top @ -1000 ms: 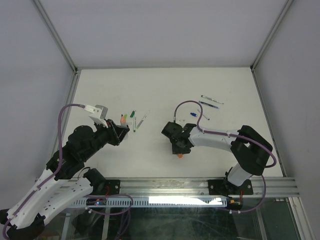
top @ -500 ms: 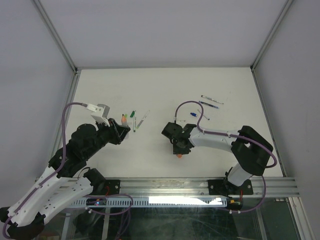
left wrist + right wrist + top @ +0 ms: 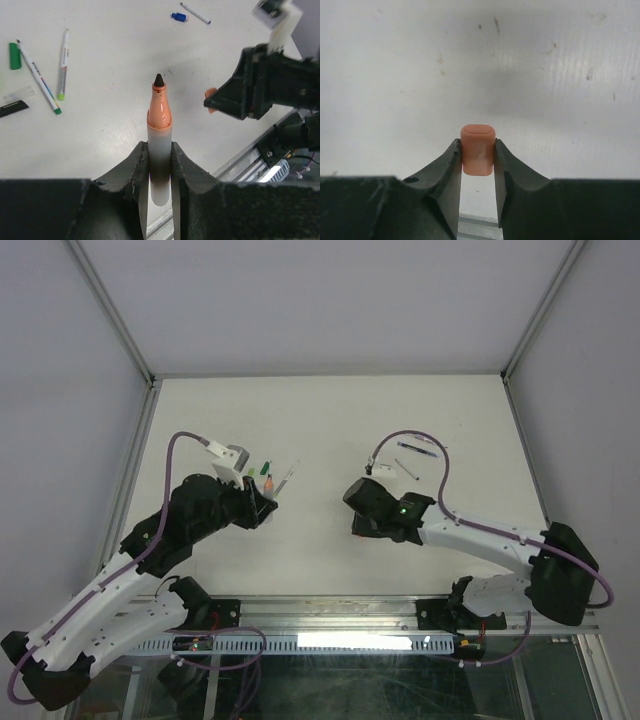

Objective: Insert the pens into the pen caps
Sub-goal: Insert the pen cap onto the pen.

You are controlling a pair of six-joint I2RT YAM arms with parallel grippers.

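My left gripper [image 3: 160,152] is shut on a pale grey marker [image 3: 160,125] with an orange collar and a bare black tip. The marker points away from the fingers, above the table. My right gripper [image 3: 478,152] is shut on a short orange pen cap [image 3: 478,149] and holds it above the white table. In the left wrist view the orange cap [image 3: 210,101] sticks out of the right gripper's black fingers [image 3: 235,97], to the right of the marker tip and apart from it. In the top view the left gripper [image 3: 268,502] and the right gripper [image 3: 357,523] face each other.
A green cap [image 3: 15,55], two white pens [image 3: 37,77] [image 3: 63,62] and a black piece [image 3: 12,108] lie to the left. A blue cap [image 3: 178,17] and a white pen [image 3: 195,13] lie far back. Dark pens [image 3: 420,447] lie at the back right. The metal rail [image 3: 400,612] runs along the near edge.
My left gripper has moved right with the marker. My right arm has stretched out and its gripper has risen and turned towards the left one. The orange cap no longer shows from above.
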